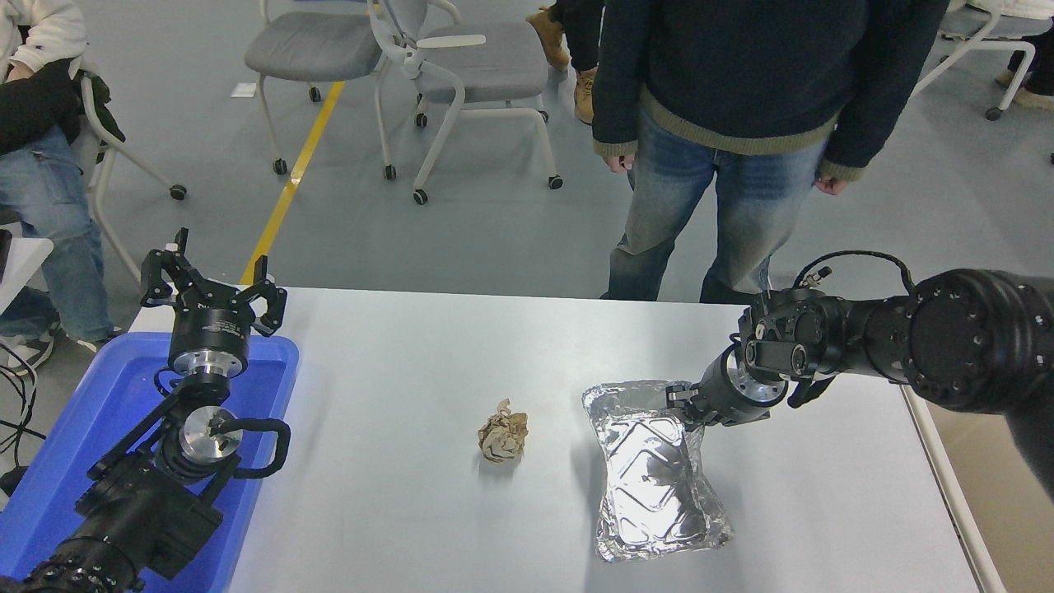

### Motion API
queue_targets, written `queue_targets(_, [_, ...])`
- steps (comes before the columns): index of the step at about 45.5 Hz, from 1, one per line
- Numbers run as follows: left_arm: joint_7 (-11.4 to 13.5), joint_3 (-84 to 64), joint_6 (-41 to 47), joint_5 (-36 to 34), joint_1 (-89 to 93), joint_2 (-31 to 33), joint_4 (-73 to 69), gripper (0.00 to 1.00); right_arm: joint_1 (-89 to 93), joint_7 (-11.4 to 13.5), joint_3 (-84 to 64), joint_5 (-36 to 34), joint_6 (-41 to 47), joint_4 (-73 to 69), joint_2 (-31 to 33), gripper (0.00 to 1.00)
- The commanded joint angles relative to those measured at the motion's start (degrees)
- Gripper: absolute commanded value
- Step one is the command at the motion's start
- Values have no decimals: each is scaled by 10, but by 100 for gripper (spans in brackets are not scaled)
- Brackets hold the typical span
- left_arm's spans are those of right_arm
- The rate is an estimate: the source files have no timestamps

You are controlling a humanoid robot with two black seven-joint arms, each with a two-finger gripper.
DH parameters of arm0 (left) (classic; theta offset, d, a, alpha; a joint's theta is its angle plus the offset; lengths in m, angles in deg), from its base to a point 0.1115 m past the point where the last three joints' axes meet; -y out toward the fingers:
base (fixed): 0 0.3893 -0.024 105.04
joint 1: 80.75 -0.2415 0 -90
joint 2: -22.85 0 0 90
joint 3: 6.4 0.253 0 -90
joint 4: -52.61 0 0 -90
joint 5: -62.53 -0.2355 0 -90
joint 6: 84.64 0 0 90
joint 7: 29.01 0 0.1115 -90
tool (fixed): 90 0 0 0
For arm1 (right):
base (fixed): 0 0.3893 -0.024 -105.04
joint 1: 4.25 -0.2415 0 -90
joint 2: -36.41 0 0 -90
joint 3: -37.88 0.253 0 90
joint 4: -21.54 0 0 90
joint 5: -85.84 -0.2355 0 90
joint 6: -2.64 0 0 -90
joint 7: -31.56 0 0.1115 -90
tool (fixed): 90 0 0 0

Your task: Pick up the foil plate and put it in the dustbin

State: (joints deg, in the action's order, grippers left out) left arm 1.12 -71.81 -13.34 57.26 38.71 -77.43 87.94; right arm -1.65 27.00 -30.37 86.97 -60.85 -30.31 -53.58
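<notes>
Foil plate [655, 478] lies on the table [395, 494], gripped at its far rim by the right gripper [677, 401], jaws closed on it. Step: lifting. Next: carry right to the dustbin [1000, 502]. Left gripper [212, 288] parked, jaws wide.

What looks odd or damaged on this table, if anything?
The foil plate stands out: it is bent and pinched in at the middle, its rim crumpled, and the right gripper has it by the far edge. A crumpled brown paper ball lies loose beside it. Nothing looks spilled.
</notes>
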Motion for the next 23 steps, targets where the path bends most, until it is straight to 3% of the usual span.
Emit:
queue_targets(1, [0, 0, 0, 0, 0, 0, 0, 99, -107, -1, -5, 5, 17, -83, 8, 0])
queue_targets(23, [0, 0, 0, 0, 0, 0, 0, 99, -338, -1, -27, 14, 86, -198, 61, 0])
